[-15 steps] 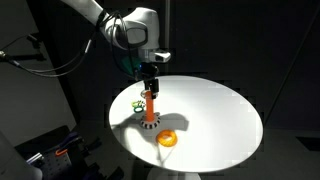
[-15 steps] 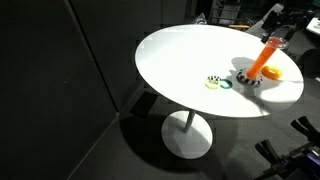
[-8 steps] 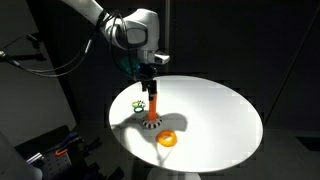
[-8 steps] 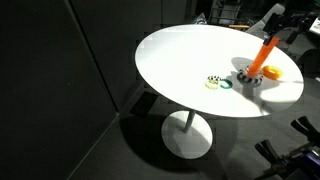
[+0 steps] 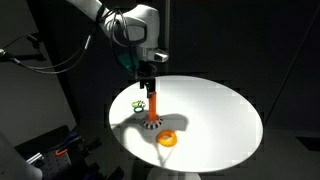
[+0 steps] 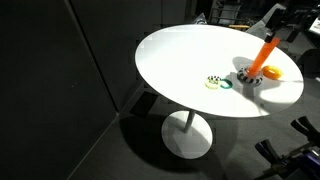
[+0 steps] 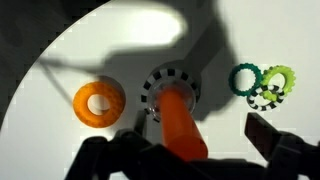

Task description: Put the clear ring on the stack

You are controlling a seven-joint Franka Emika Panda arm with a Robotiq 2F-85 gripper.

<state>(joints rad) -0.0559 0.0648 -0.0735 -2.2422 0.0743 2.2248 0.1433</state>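
The stack is an upright orange peg (image 5: 152, 105) on a round dark-and-white base (image 5: 151, 124), on the white round table (image 5: 220, 120). It shows in both exterior views (image 6: 262, 58) and in the wrist view (image 7: 178, 122). A faint see-through rim, apparently the clear ring (image 7: 153, 101), lies around the peg's foot on the base. It is too faint to see in the exterior views. My gripper (image 5: 147, 72) hangs just above the peg's top (image 6: 278, 36). In the wrist view the gripper (image 7: 180, 148) has its fingers wide apart and nothing between them but the peg tip below.
A flat yellow-orange ring (image 5: 168, 138) lies on the table beside the base (image 7: 99, 102). A small cluster of green and black-and-white rings (image 5: 139, 105) lies on the base's other side (image 7: 263, 84). The table edge is near the peg in an exterior view (image 6: 290, 100).
My gripper has risen a little straight above the peg. The clear ring has dropped from the peg's top to its foot, and the peg and its base have shifted slightly. The other rings and the table have not moved.
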